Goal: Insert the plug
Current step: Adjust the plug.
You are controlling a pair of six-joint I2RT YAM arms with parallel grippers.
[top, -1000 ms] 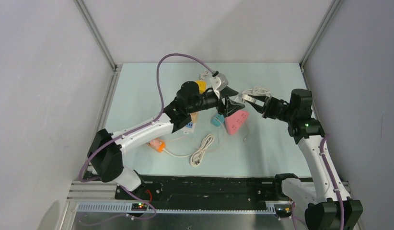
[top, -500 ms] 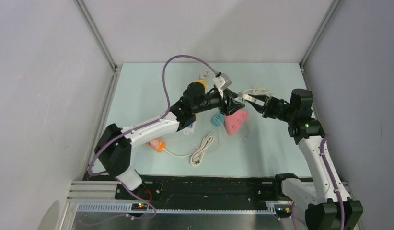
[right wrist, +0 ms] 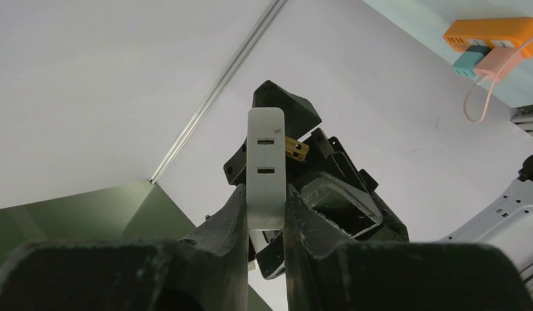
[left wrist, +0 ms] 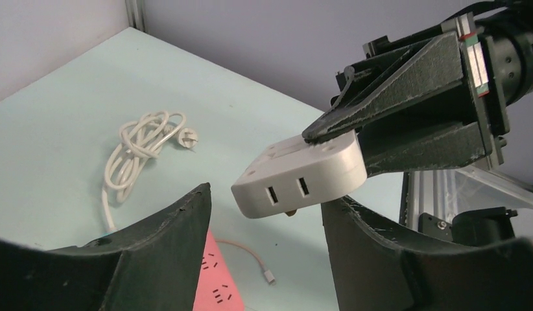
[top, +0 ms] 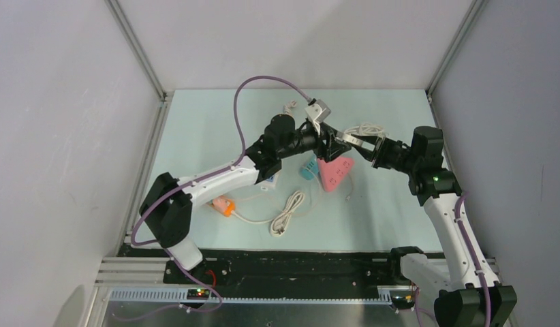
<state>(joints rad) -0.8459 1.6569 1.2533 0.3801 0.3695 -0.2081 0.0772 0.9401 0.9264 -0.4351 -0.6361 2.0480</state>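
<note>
The plug (left wrist: 299, 173) is a white block with two blade slots and a brass prong beneath. My right gripper (top: 362, 144) is shut on it, holding it in the air above the pink power strip (top: 334, 172). In the right wrist view the plug (right wrist: 266, 168) stands clamped between the two fingers of the right gripper (right wrist: 264, 207). My left gripper (left wrist: 267, 201) is open, and the plug's free end hangs between its fingertips, close to the right-hand one and well apart from the left-hand one. The pink power strip (left wrist: 215, 278) lies below with its sockets facing up.
A teal adapter (top: 308, 169) lies beside the pink strip. An orange strip (top: 224, 206) and a coiled white cable (top: 287, 212) lie nearer the arms. Another white cable bundle (left wrist: 137, 146) lies at the back. A thin pink lead (left wrist: 254, 256) trails on the mat.
My left arm has moved only a little, keeping its open fingers at the plug. The right arm and the plug have stayed put.
</note>
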